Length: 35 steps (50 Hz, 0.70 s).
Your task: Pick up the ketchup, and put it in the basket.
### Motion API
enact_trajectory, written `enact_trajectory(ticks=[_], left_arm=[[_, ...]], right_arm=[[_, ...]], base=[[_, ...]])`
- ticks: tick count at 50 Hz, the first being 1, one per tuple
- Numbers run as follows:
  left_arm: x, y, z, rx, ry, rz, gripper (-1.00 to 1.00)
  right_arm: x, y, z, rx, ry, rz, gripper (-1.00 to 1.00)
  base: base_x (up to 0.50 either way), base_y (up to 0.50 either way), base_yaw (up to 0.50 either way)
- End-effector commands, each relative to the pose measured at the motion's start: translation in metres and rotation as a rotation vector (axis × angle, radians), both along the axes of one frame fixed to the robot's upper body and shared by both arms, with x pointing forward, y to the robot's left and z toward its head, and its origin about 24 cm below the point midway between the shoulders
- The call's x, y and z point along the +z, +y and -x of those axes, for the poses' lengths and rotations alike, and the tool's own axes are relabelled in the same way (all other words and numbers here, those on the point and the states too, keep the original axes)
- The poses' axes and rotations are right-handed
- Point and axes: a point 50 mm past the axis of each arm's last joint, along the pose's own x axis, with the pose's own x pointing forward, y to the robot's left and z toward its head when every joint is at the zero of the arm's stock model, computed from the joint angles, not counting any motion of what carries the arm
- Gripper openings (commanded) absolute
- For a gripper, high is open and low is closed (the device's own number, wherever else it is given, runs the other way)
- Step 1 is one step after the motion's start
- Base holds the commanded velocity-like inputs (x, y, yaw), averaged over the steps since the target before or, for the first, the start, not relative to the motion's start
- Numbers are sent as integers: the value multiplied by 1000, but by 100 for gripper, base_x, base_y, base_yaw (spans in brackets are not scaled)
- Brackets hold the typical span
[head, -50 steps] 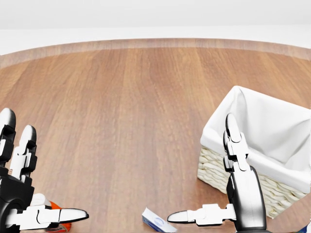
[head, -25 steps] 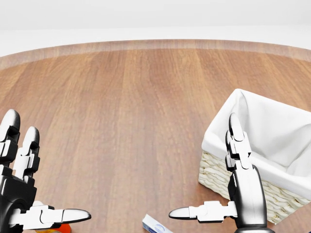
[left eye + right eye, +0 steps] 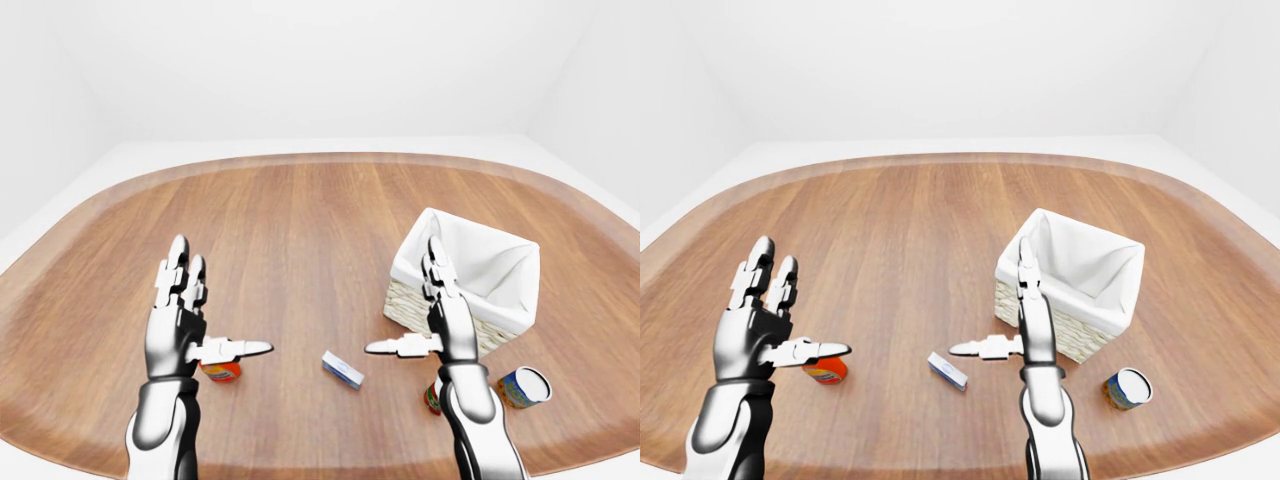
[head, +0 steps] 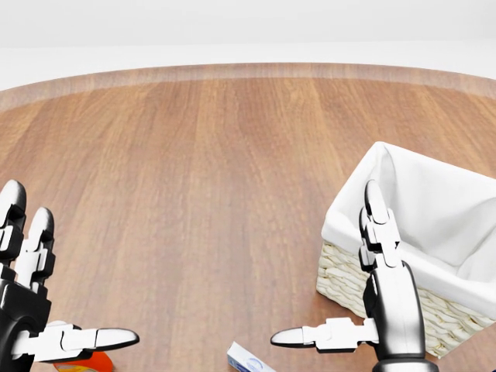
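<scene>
Both arms rise from the bottom of the left-eye view. The left hand [image 3: 182,325] is open, two fingers [image 3: 178,268] upright, thumb pointing right. The right hand [image 3: 443,322] is open too, fingers upright, thumb pointing left, holding nothing.

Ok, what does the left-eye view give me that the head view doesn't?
Only the left-eye view shows the can lying on its side, the red item partly hidden behind the right arm, the whole table edge and both forearms. Only the head view gives a closer look at the basket's weave. Both show the open left hand, open right hand, the orange-red item beneath the left hand, and the small blue-and-white box.
</scene>
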Motion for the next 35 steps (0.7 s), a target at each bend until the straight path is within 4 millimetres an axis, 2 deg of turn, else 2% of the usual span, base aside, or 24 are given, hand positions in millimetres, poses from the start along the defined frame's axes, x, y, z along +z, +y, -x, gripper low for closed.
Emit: enact_trajectory(ticks=[1,2,4,13,35], left_arm=[[-4,4,-2,18,21,-7,100],[-7,15,-1,67,40,-32,100],[-15,21,-4,86,74,-38,100],[-34,35,0,141,108,-93,100],[-48,61,8,215,154,-136,100]], right_arm=[[0,0,-1,2,2,-2,100],[0,0,0,7,-2,-4,100],[-1,-1,-1,5,1,-5,100],[-3,-2,-3,1,9,-10,100],[-4,-2,-4,3,12,-11,100]], base=[[0,0,0],[0,0,0],[0,0,0],[0,0,0],[0,0,0]])
